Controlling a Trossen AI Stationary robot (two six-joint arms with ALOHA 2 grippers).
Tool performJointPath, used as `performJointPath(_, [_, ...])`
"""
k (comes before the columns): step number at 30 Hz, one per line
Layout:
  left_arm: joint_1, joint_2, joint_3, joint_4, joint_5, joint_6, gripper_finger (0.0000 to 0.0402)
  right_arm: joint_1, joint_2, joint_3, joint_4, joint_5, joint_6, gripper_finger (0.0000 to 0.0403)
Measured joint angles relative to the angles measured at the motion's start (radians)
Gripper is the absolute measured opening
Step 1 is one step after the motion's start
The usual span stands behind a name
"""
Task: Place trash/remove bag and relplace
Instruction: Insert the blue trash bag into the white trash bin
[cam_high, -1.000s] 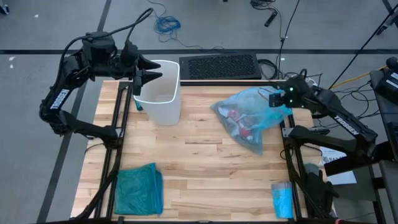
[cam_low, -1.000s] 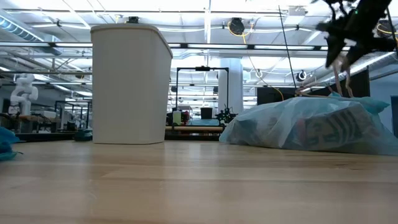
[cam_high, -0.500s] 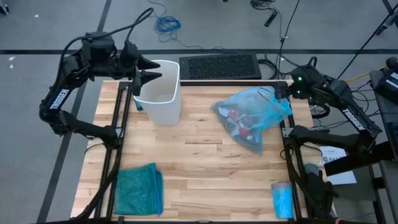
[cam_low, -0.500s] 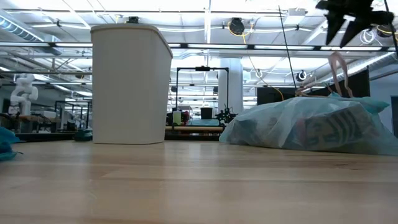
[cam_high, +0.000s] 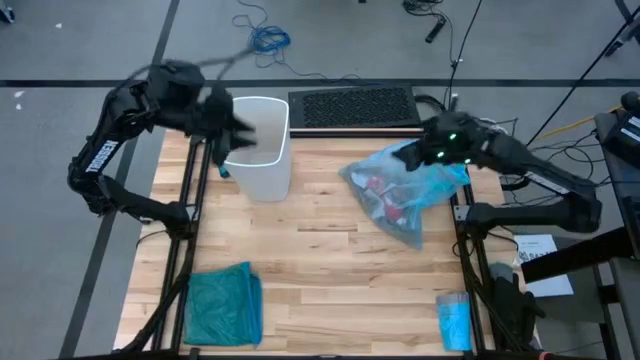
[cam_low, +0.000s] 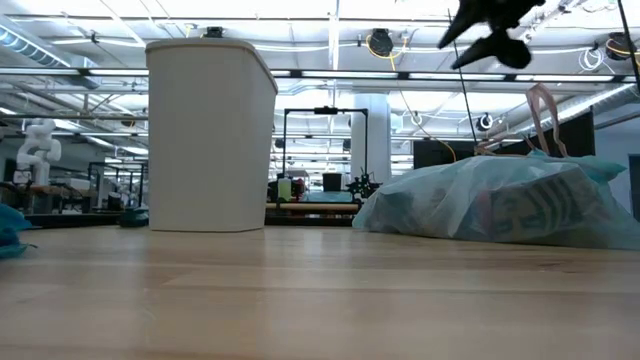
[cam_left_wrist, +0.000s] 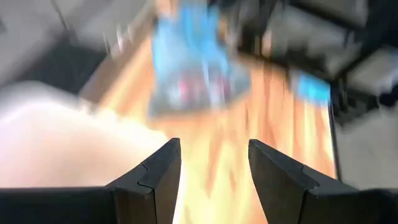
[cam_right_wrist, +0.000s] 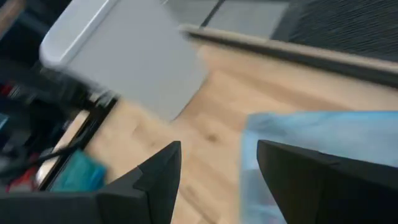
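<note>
While nothing is held by either arm, the near edge of the table (cam_high: 300, 300) carries only the spare liners: a folded darker teal-green bag (cam_high: 224, 305) at the near left corner and a small folded blue packet (cam_high: 454, 320) at the near right corner, both well apart from the work. Further in, right of centre, the pale blue bag (cam_high: 405, 190) lies slumped on its side on the wood, out of the bin, with the trash (cam_high: 383, 193) showing red and white through the plastic; in the low view it rests flat and its mouth looks loose. The right gripper (cam_high: 408, 157) hangs well above the bag's far end, jaws spread with nothing between them, clear of the plastic in the low view. Farthest back on the left stands the white bin (cam_high: 260, 150), upright and, as far as the high view shows, unlined. The left gripper (cam_high: 237, 133) sits over the bin's left rim, fingers parted and empty. Judgement: full bag is out, fresh liner not yet in. Risks: the untied bag could spill scraps if snagged or dragged by the right arm; the light empty bin could tip or slide if the left fingers catch its rim; thin liner film may slip from a wide pinch.
</note>
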Motion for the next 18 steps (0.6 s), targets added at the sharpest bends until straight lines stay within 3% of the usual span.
performJointPath(4, [-0.074, -0.013, -0.041, -0.141, -0.002, -0.068, 0.0183, 0.098, 0.050, -0.059, 0.132, 0.000, 0.029, 0.0203])
performJointPath(9, [-0.220, -0.066, -0.170, -0.142, -0.012, -0.172, 0.0181, 0.161, 0.102, -0.079, 0.247, 0.003, 0.048, 0.0203])
performJointPath(18, [-0.523, -0.178, -0.487, -0.009, -0.276, -0.469, 0.0177, 0.178, 0.111, -0.079, 0.298, 0.005, 0.037, 0.0203])
